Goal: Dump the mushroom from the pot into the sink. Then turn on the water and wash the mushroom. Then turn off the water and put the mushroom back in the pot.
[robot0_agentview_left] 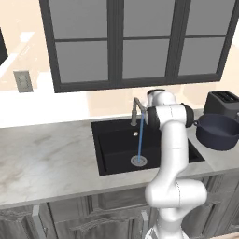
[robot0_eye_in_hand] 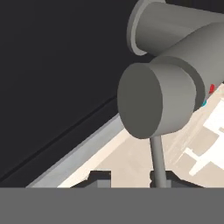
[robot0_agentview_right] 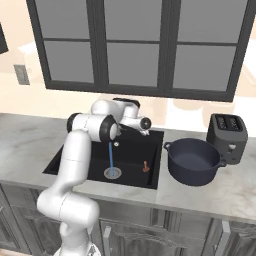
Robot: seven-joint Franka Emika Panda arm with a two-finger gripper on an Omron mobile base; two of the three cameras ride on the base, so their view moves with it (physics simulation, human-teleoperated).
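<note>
Mushroom (robot0_agentview_right: 145,166) stands upside down in sink (robot0_agentview_right: 135,172), stem up, right of drain, w/ water running. Pot (robot0_agentview_right: 194,161) upright on bench (robot0_agentview_right: 230,192) beside sink. Arm bent over basin; claw (robot0_eye_in_hand: 129,178) at faucet handle (robot0_eye_in_hand: 157,159), tips apart, grip unclear.

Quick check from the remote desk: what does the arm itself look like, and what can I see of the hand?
The arm is glossy white, built of rounded tube segments with dark bands at the joints. The hand shows two small dark finger tips. No cables or markings are visible.

Home kitchen: sink (robot0_agentview_left: 103,154), toaster (robot0_agentview_right: 228,131) (marble counter (robot0_agentview_left: 46,156), dark cabinets (robot0_agentview_left: 135,42))
</note>
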